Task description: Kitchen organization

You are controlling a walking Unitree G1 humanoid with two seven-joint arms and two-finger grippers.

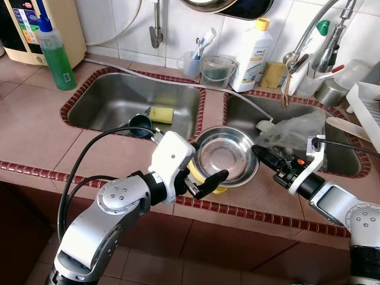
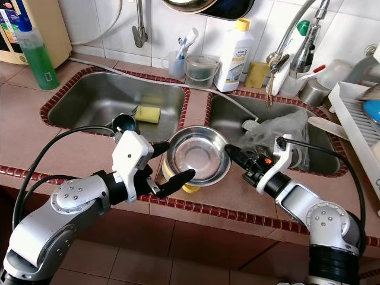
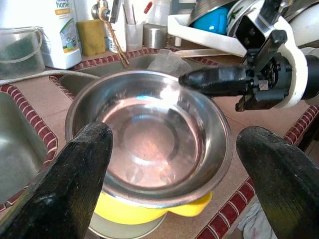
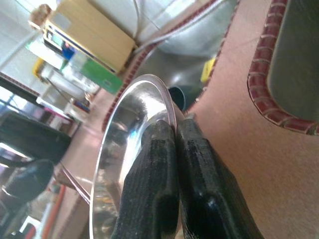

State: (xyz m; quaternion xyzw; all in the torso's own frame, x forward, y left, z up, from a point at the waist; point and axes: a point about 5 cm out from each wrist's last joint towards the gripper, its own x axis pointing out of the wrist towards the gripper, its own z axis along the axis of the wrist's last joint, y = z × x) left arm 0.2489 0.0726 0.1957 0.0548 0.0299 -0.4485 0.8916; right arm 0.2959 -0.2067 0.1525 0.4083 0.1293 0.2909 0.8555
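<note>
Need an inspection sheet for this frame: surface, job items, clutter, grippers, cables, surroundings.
Surface: tiled counter with red-brick edging, around a double steel sink.
Job's things: steel bowl sits on a yellow container on the counter in front of the basins.
Clutter: yellow sponge and dark cup in the left basin; clear plastic bag in the right basin; green soap bottle, white bottle, cup with toothbrushes.
Grippers: right gripper pinches the bowl's rim; left gripper open, fingers either side of the bowl, not touching.
Cables: black cables loop over the left arm.
Surroundings: white tiled wall, faucet, dish rack.
</note>
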